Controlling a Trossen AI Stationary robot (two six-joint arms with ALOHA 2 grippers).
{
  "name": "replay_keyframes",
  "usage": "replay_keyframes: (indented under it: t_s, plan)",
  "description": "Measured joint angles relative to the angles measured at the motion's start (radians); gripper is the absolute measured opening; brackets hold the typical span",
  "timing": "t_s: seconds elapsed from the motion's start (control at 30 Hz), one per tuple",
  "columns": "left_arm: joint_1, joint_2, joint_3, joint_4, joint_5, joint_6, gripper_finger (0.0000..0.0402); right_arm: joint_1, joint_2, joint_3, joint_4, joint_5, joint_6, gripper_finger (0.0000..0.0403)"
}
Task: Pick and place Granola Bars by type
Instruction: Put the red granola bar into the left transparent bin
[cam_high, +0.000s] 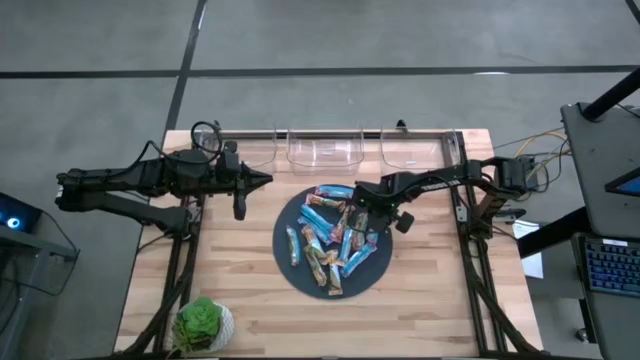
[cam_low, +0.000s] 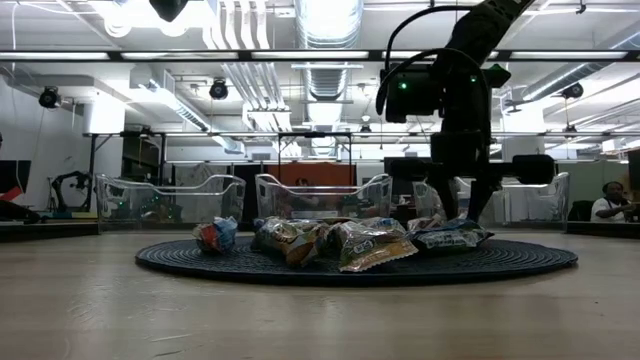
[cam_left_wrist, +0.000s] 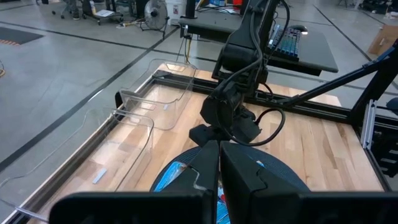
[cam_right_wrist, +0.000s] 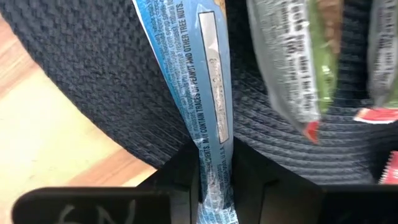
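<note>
Right claw (cam_right_wrist: 214, 180) clamped on light-blue printed granola bar (cam_right_wrist: 208, 93); left claw (cam_left_wrist: 219, 163) together.

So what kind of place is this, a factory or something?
More likely a robotics lab or workshop: exposed ceiling ducts and strip lights overhead, a desk with a keyboard beside the wooden table, and other equipment standing around the open concrete floor.

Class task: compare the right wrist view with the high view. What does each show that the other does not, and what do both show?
Only the right wrist view shows the right gripper shut on a blue granola bar, its printed wrapper pinched between the fingers. Only the high view shows the left gripper waiting shut beside the mat, three clear bins along the table's far edge, and a small green plant. Both show the dark round mat and other bars lying on it.
</note>
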Motion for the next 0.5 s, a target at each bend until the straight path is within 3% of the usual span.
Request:
replay_keyframes:
  t_s: [0.5]
  plan:
    - [0.0, 0.0, 0.0, 0.0, 0.0, 0.0, 0.0, 0.0, -0.007, 0.206, -0.191, 0.007, 0.263, 0.0054]
